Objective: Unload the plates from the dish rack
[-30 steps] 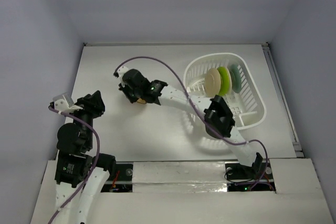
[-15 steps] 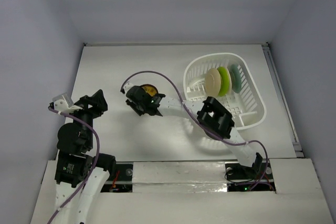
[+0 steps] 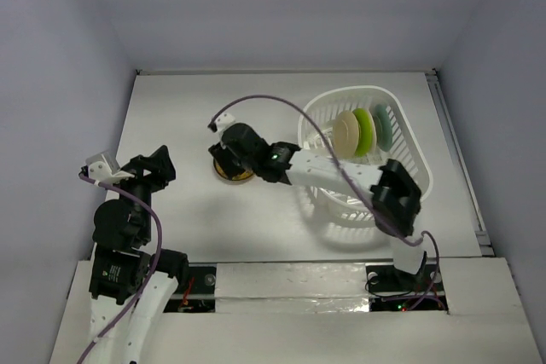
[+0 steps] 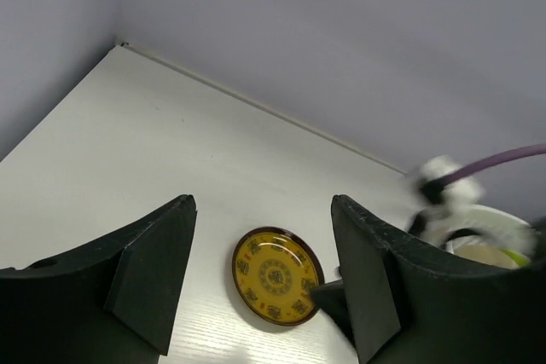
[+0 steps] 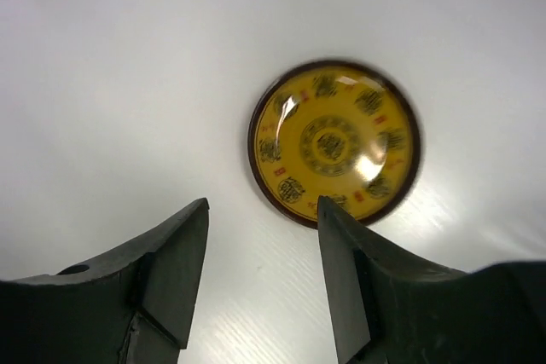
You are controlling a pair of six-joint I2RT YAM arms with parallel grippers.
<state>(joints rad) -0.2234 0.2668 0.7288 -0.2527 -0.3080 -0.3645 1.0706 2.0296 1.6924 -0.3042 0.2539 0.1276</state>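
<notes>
while my right gripper has its fingers spread wide with nothing between them, the amber plate lies flat on the table just past the fingertips. my left gripper is likewise wide apart and empty, off to the left. the cream plate, green plate and teal plate stand on edge in the dish rack.
</notes>
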